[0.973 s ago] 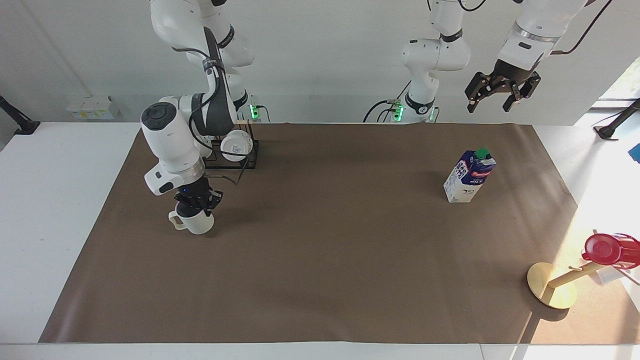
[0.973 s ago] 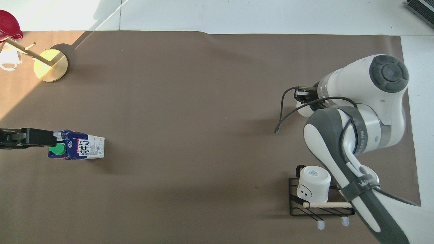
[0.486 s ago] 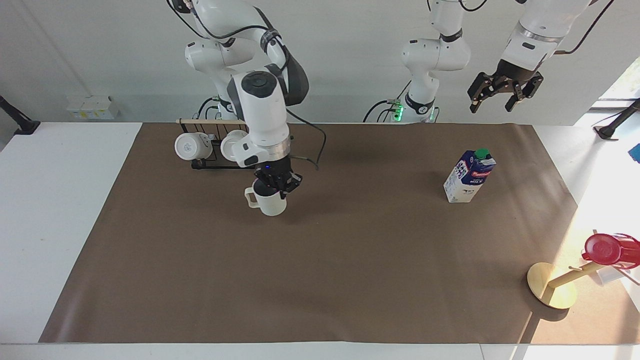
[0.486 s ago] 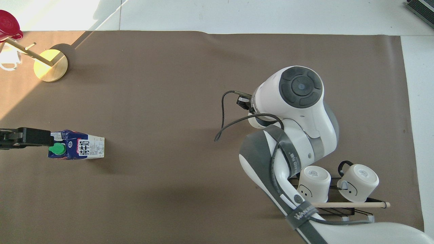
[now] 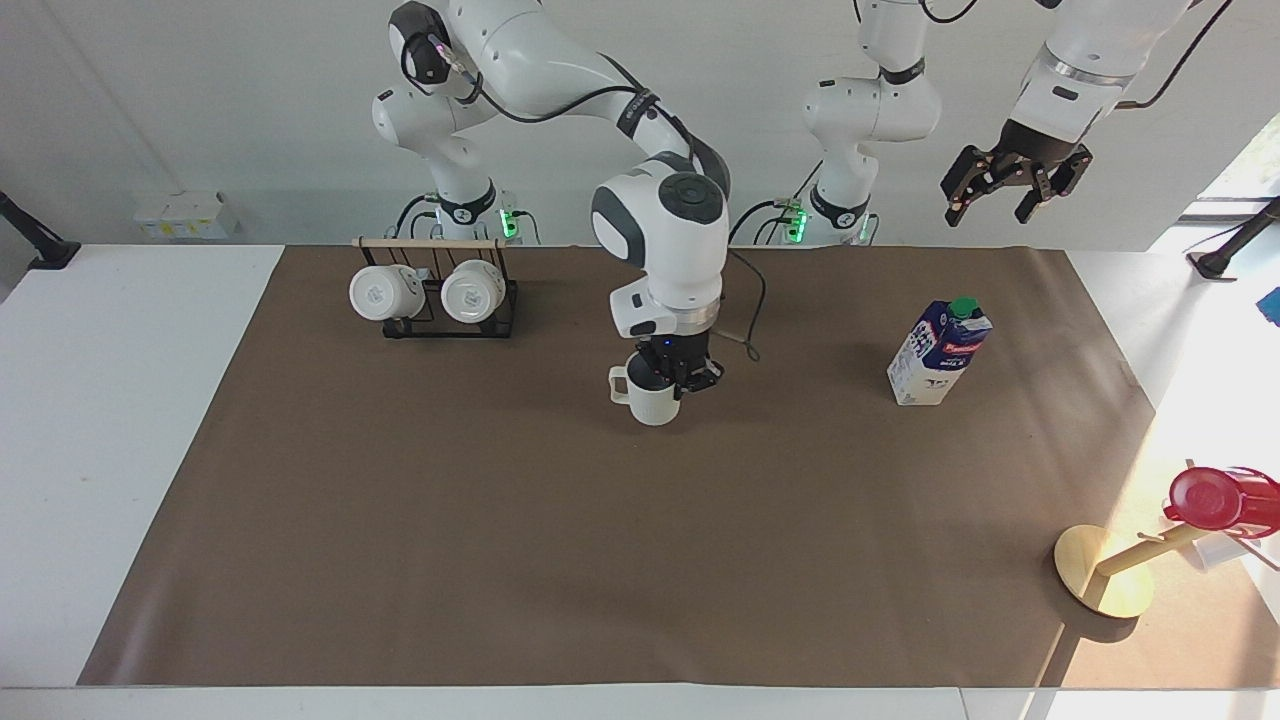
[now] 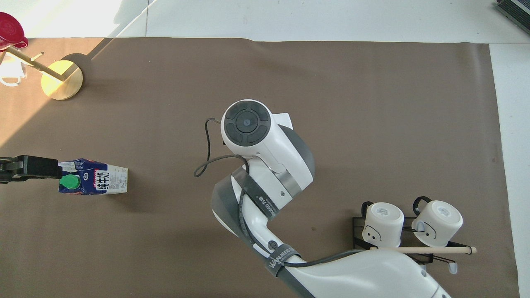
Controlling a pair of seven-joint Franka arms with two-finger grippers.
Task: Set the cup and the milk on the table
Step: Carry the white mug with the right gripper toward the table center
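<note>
— Did you see that? A second ago the right gripper (image 5: 672,378) had the cup (image 5: 650,397) out by the right arm's end of the worktop (image 5: 140,420), past the black mug rack (image 5: 440,318). Now it has swept it along to the middle of the brown paper, roughly halfway between that rack and the milk (image 5: 938,354).

— Is it down yet?

— Hard to say from here. The cup hangs upright under the wrist, handle pointing back toward the rack, jaws closed on its rim. It looks very low over the paper, maybe touching, but I wouldn't swear to it. From overhead the arm's big joint covers it completely.

— And the milk?

— Hasn't budged. Carton standing upright on the paper, well away from the rack, toward the left arm's end. I'd call that half of the job settled.

— The left gripper (image 5: 1010,182)?

— Waiting up in the air near the carton's end of the worktop, jaws spread wide, holding nothing. It has barely shifted.

— The two white mugs (image 5: 428,292)?

— Both on the rack, untouched. One of them only came back into sight once the arm moved off.

— So what's left?

— My guess: settle the cup on the paper, let go, lift clear. The carrying across looks about done.
</note>
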